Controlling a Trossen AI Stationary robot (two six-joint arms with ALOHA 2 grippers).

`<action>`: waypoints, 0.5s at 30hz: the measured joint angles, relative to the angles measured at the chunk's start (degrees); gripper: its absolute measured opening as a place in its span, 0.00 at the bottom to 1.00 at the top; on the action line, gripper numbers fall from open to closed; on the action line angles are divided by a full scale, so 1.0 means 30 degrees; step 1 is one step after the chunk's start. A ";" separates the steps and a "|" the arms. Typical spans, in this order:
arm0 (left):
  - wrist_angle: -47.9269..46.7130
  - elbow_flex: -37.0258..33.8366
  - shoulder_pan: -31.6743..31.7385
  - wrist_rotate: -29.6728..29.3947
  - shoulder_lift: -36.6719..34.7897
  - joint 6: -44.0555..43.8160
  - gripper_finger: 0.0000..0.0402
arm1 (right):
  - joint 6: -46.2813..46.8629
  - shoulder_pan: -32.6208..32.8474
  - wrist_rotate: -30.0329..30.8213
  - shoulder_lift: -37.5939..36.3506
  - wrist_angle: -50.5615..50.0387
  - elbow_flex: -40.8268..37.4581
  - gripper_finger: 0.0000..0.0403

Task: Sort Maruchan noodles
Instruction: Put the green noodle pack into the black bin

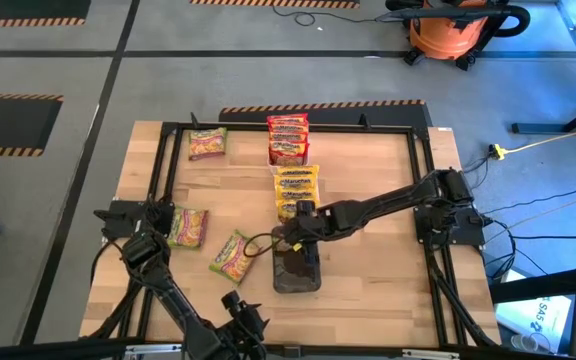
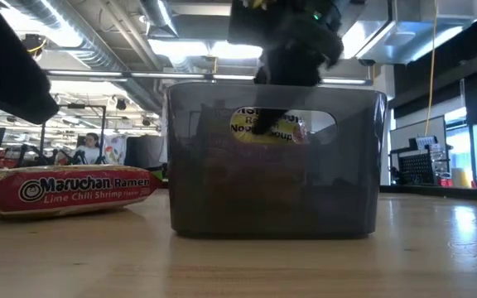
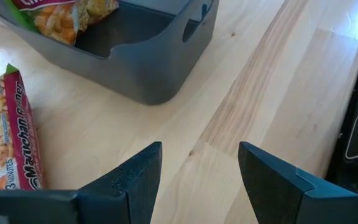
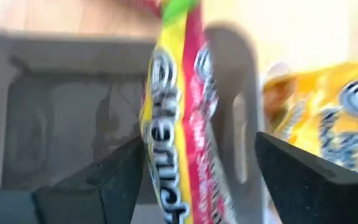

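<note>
A dark grey tray [image 1: 296,272] stands on the table's near middle. My right gripper [image 4: 197,155] hangs open over the tray's far end [image 1: 296,238]. A green-and-pink noodle packet [image 4: 176,124] stands on edge between its fingers, above the tray's inside. The left wrist view shows a packet [image 3: 61,15] in the tray. Two more green-and-pink packets [image 1: 188,227] [image 1: 232,255] lie flat left of the tray, and one [image 1: 208,143] lies at the far left. Red-orange packets [image 1: 288,138] and yellow ones [image 1: 296,192] lie in a row beyond the tray. My left gripper [image 3: 199,149] is open over bare wood near the front. My right gripper has the green-and-pink packet standing on edge between its spread fingers, pointing steeply down over the tray. One long side of the packet [image 4: 149,143] is close to one finger [image 4: 126,165]; whether they touch I cannot tell. A gap separates the packet from the other finger.
A black frame [image 1: 168,130] runs around the table top. The tray has a handle cutout [image 2: 284,124] in its end wall. Bare wood lies right of the tray [image 1: 378,270] and along the near edge.
</note>
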 joint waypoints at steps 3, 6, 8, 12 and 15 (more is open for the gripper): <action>0.0111 0.0000 0.0055 -0.0012 0.0007 0.0000 0.52 | 0.0226 0.0000 0.1065 -0.0013 -0.0252 0.0596 0.68; 0.0175 0.0000 0.0149 -0.0011 0.0007 0.0000 0.52 | 0.0038 -0.0012 0.2591 -0.0020 -0.0611 0.0644 0.67; 0.0215 0.0000 0.0182 -0.0005 0.0007 0.0004 0.52 | -0.0141 -0.0015 0.3356 -0.0020 -0.0858 0.0644 0.67; 0.0366 0.0000 0.0219 -0.0013 0.0007 0.0000 0.52 | -0.0248 -0.0006 0.3599 -0.0026 -0.0670 0.0644 0.67; 0.0549 0.0000 0.0255 -0.0093 0.0007 0.0002 0.52 | -0.0248 0.0007 0.3294 -0.0171 -0.0619 0.0644 0.67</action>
